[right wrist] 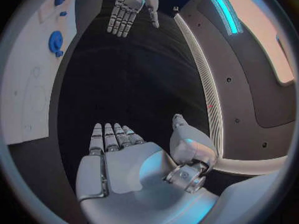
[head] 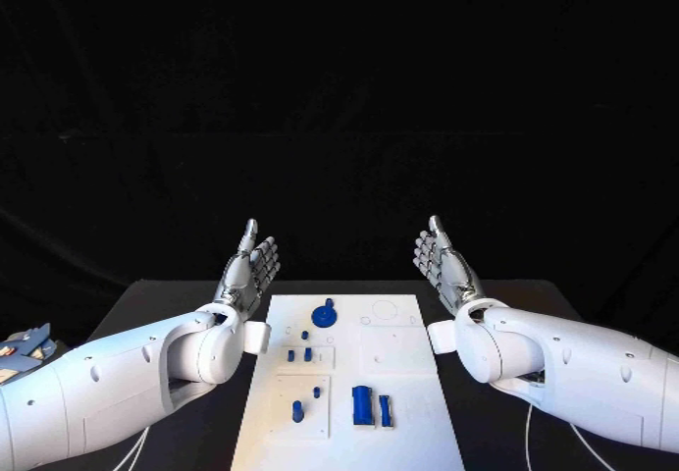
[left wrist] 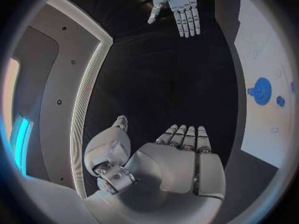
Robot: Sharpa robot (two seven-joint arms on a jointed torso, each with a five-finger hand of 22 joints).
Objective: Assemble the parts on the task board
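The white task board (head: 403,392) lies in the middle of the black table. On it rest a round blue disc part (head: 327,315), small blue pegs (head: 304,351) and two longer blue pieces (head: 372,406) near the front. My left hand (head: 249,273) is raised to the left of the board's far end, fingers straight, holding nothing. My right hand (head: 447,266) mirrors it to the right of the board, fingers extended and empty. The left wrist view shows my own palm (left wrist: 177,159), the right hand (left wrist: 179,5) and the disc (left wrist: 262,90). The right wrist view shows the left hand (right wrist: 129,6).
The black table (head: 156,304) extends on either side of the board. Some blue and grey objects (head: 26,348) sit at the far left edge beside my left arm. Empty recesses (head: 382,314) mark the board's far right part.
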